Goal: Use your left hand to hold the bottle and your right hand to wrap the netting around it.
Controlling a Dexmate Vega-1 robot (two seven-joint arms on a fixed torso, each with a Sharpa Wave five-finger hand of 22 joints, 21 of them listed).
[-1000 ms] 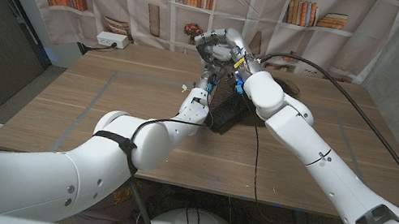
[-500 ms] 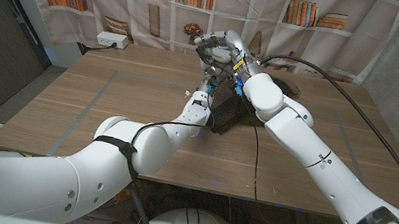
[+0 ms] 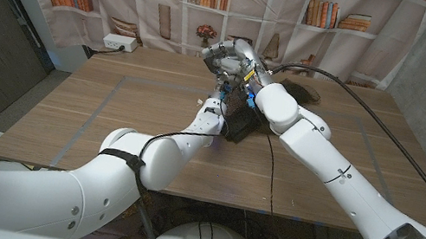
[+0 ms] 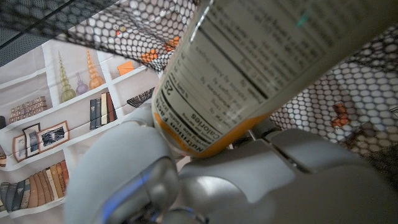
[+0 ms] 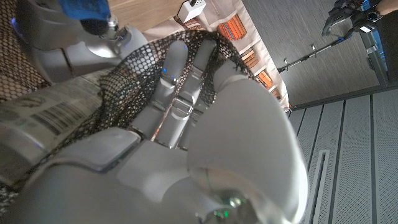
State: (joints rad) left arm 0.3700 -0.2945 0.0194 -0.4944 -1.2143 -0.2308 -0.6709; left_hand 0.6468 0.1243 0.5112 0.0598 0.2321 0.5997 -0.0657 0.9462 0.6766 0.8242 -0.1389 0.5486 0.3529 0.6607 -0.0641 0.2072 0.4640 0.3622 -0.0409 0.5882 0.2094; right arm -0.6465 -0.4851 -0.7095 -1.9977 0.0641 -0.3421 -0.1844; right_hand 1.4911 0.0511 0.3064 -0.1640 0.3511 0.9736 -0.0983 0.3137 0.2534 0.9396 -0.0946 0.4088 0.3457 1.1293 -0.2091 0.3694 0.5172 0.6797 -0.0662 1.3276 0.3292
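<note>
While left hand (image 4: 205, 180) grips bottle (image 4: 261, 68), netting (image 5: 124, 93) drapes right fingers (image 5: 180, 81).

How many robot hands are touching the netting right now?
2. The right robot hand has its fingers pressed into the netting over the bottle. The left robot hand grips the bottle's end with netting draped around it.

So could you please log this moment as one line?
left hand grips bottle | right hand holds netting over it | wrap underway
</note>
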